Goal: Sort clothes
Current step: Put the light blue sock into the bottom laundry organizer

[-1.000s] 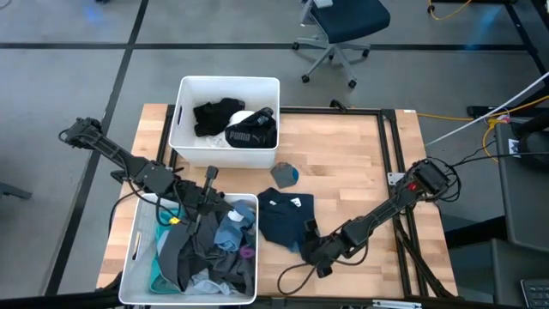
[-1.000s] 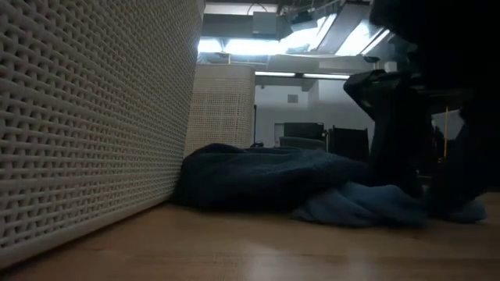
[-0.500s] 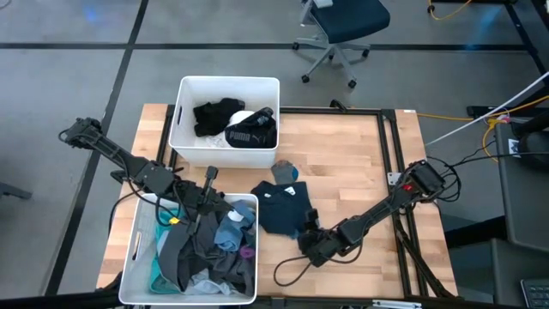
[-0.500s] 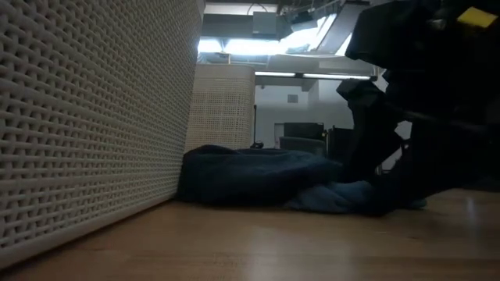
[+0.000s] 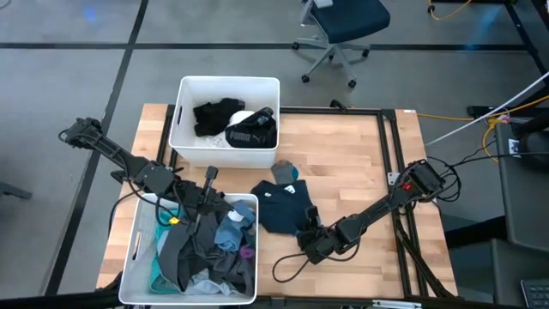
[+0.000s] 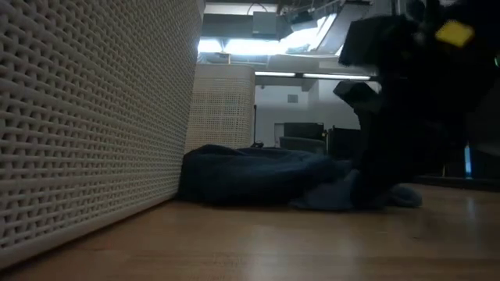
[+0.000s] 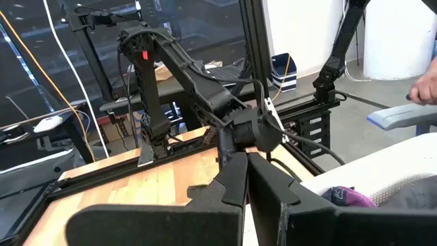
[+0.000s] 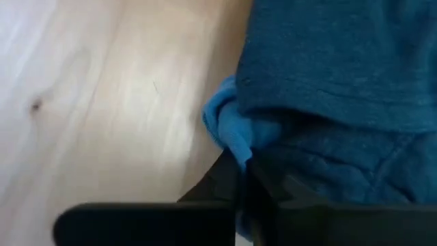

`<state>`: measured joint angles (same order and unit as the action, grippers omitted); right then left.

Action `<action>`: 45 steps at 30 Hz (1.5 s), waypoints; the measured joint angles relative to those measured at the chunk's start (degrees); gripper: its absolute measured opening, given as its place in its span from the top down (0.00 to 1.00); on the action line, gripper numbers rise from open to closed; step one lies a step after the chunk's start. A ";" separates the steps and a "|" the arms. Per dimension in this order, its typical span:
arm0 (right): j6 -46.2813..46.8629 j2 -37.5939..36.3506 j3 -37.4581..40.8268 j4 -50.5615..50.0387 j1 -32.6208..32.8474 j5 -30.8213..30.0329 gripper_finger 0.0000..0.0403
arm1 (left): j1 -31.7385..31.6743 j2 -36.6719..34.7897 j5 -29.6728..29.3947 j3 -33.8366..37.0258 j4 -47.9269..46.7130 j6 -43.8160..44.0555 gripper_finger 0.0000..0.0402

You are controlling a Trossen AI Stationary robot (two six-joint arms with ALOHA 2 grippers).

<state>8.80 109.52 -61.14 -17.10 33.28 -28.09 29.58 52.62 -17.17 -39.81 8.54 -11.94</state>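
A dark teal garment (image 5: 280,207) lies bunched on the wooden table beside the near white bin; the low view shows this garment (image 6: 258,176) as a low heap. My right gripper (image 5: 307,233) is down at its near right edge, shut on a bright blue fold. My left gripper (image 5: 210,175) hovers shut over the near bin (image 5: 136,250), which holds several mixed clothes (image 5: 214,249). The far bin (image 5: 182,120) holds black clothes, one lettered PUMA (image 5: 251,136). A small grey-blue garment (image 5: 285,172) lies at the teal garment's far edge. My right gripper pinches a bright blue fold (image 8: 231,140) at the garment's near right edge between its two fingers. It slants down from the table's right side. The fold is raised a little at the fingers while the rest of the garment lies on the table; the number of layers does not show.
A black metal frame (image 5: 390,154) runs along the table's far and right sides. Bare wood lies to the right of the garment. A loose black cable (image 5: 287,270) loops near the front edge. An office chair (image 5: 339,34) stands beyond the table.
My right gripper has moved a little toward the table's far side and down onto the teal garment, tipped steeper, and shut on its blue edge. The garment's near right part has been pushed in and bunched; its far part shifted away, up against the small grey-blue garment.
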 joint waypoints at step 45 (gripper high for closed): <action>41.85 -17.12 -23.57 -65.33 0.09 -10.25 0.98 | 0.00 0.01 -0.02 0.00 -0.22 0.02 0.99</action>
<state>50.65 92.40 -84.71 -82.44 33.36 -38.34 29.58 52.63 -17.19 -39.81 8.32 -11.92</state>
